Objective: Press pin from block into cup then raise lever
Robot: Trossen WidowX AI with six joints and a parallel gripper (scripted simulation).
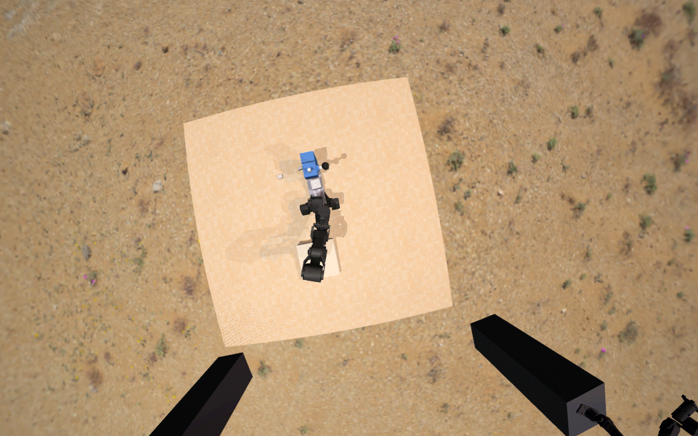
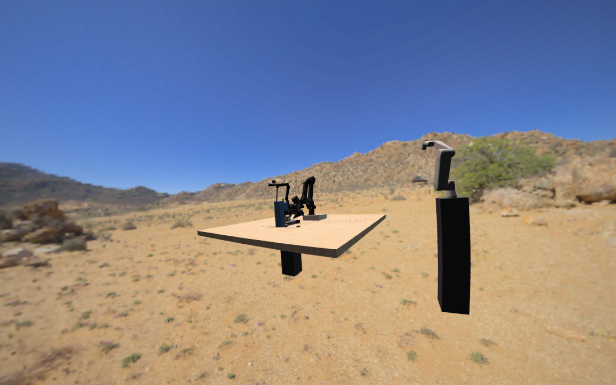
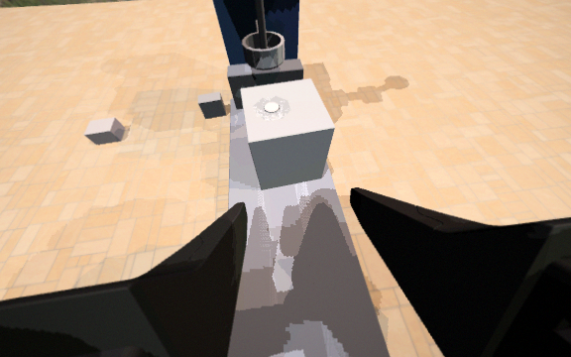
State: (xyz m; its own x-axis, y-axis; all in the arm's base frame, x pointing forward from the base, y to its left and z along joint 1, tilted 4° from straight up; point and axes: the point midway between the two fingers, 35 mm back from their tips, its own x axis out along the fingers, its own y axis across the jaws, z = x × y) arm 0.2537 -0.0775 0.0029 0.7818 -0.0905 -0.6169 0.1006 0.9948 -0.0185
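The white square block with a round white pin (image 1: 315,184) (image 3: 290,131) sits on the grey metal bed strip (image 3: 310,278), straight ahead of the black two-fingered gripper (image 1: 320,203) (image 3: 298,201), its fingers spread and holding nothing, though the gap beneath the punch is hard to judge.

one cup (image 3: 267,59); one large pale block (image 3: 290,121); two small blocks.

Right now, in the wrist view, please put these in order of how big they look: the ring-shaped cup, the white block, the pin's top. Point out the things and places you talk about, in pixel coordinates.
1. White block (image 1: 315,184) (image 3: 290,134)
2. Ring-shaped cup (image 3: 265,56)
3. Pin's top (image 3: 272,107), a small disc on the block
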